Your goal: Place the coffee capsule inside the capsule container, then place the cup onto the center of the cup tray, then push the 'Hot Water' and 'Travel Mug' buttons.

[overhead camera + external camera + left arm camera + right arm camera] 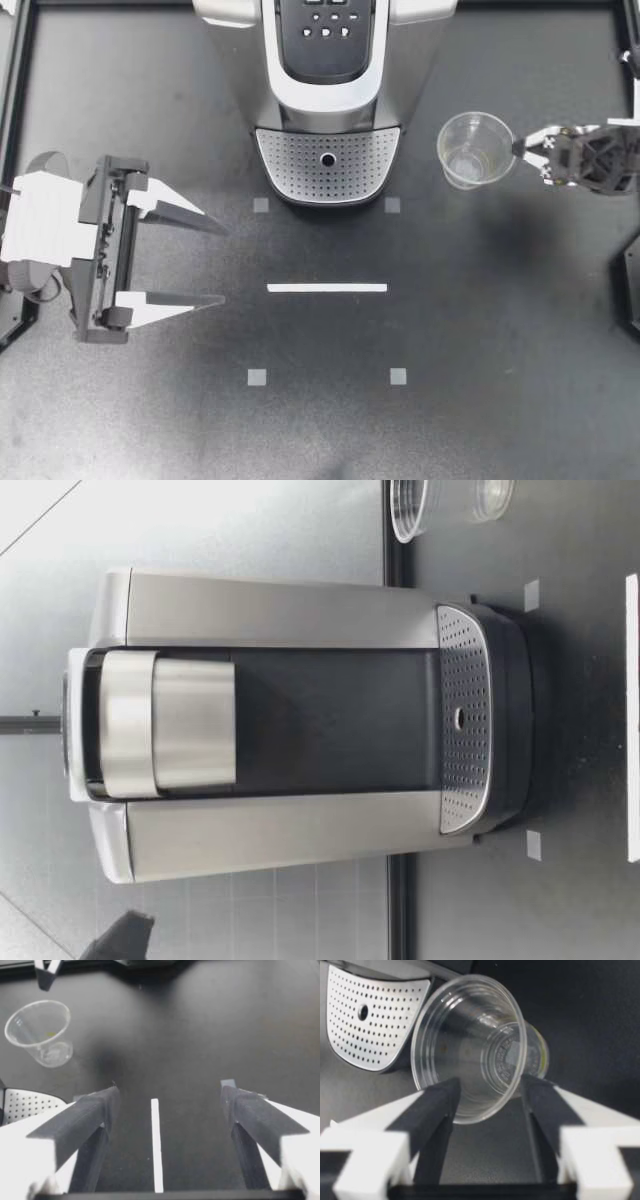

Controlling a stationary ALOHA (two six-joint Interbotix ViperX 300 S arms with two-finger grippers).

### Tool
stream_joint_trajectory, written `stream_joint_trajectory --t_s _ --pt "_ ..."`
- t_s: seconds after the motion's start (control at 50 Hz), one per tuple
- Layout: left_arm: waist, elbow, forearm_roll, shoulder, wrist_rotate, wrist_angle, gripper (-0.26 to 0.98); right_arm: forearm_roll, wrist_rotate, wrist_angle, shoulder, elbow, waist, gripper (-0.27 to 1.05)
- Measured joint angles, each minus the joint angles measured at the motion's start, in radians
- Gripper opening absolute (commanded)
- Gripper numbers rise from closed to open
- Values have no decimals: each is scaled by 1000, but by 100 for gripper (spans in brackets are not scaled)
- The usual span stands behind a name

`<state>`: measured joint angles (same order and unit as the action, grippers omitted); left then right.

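**Item.** The cup [476, 150] is clear, thin-walled plastic. It is empty and stands upright on the table [500, 330].

**Location.** It is beside the coffee machine [325, 70], at 3 o'clock of the cup tray [290, 165]. It is apart from the tray, not on it.

**Handling, as judged.**
- The cup is very light and will tip or skid at a slight knock.
- The wall is soft and will buckle under hard pressure.
- The surface is smooth and probably slippery.
- The best hold is moderate pressure across the wall just below the rim, where the lip stiffens it, with the cup kept vertical in transit.

**Relation to jaws.** The right gripper [520, 150] stands at 3 o'clock of the cup, against its side. In the right wrist view the cup sits ahead of the fingers [437, 1105]. The jaws are opening but still narrower than the cup's rim, and the pads do not bear on its wall from opposite sides. I do not record this as a hold on the cup. The base is on the table.

**Other arm.** The left gripper [223, 265] is at 8 o'clock of the cup tray, well apart from the cup. Its jaws are spread wide and hold nothing. A white strip [327, 288] lies ahead of it.

**Status, as judged.** No capsule shows in any view. The cup placement is the step in hand, and the buttons remain outstanding.
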<state>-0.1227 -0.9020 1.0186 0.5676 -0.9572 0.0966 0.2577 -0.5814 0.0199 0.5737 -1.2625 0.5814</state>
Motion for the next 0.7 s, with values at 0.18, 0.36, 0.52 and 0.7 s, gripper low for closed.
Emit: stream_joint_trajectory --t_s 0.18,0.36,0.52,0.7 --pt "0 -2 0 0 -2 0 74 0 0 -2 -31 5 0 57" --pt "0 -6 0 0 -2 0 74 0 -2 -2 -63 12 0 56" --pt "0 -11 0 0 -2 0 75 0 0 -2 -106 28 0 56" --pt "0 -15 0 0 -2 0 74 0 0 -2 -160 38 0 53"
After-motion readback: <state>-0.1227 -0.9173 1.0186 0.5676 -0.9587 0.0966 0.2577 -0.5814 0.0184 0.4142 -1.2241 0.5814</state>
